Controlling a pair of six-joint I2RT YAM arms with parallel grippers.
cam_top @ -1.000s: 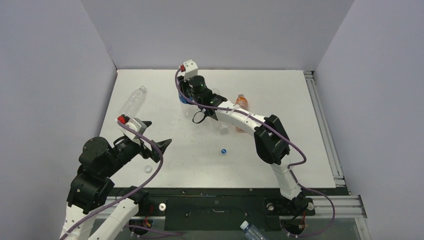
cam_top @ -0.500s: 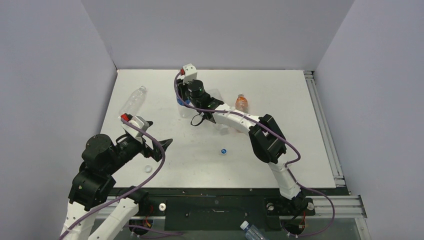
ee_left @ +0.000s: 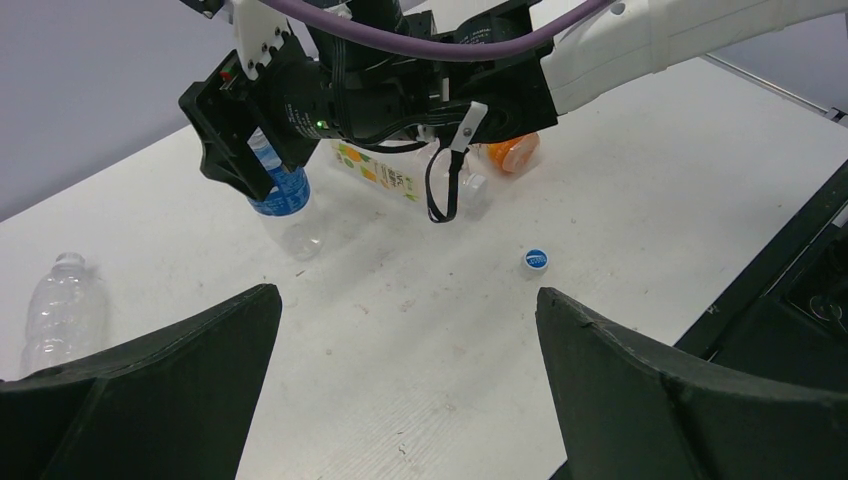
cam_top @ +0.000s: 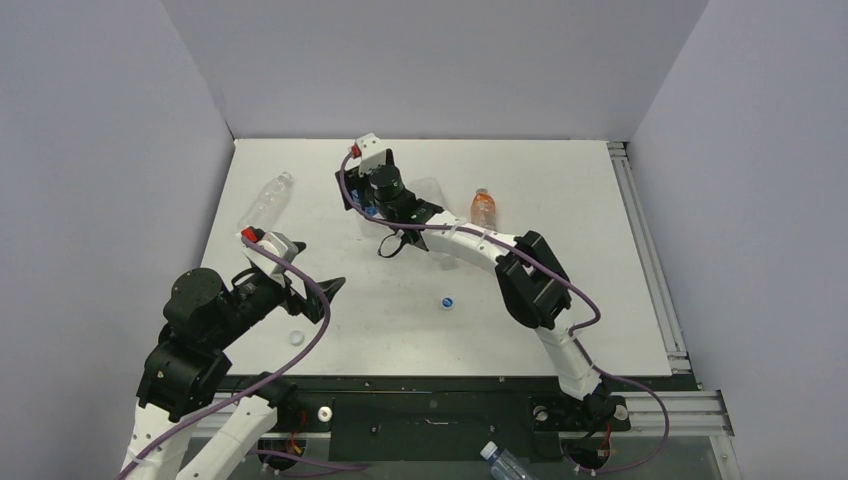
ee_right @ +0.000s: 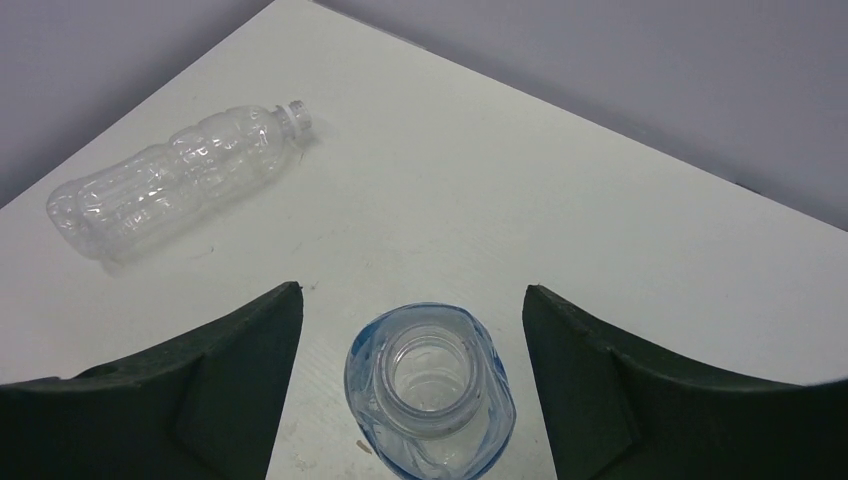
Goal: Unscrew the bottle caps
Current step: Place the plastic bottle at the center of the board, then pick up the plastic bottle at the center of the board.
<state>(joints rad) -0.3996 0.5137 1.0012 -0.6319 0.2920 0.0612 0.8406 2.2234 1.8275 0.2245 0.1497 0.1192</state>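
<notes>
Arm on right stretches far across desk [cam_top: 560, 180]; right claw [ee_right: 410, 295] points down, jaws wide astride open neck of upright bottle [ee_right: 430, 395], not touching. Left arm is folded, left claw [ee_left: 405, 300] wide, empty. Blue cap [cam_top: 448, 301] lies mid-desk; white cap [cam_top: 296, 337] near left claw.

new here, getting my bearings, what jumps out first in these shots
The right gripper hangs open over an upright, uncapped blue-labelled bottle at the far middle of the table. A loose blue cap lies mid-table, and a clear bottle lies on its side at the far left.
</notes>
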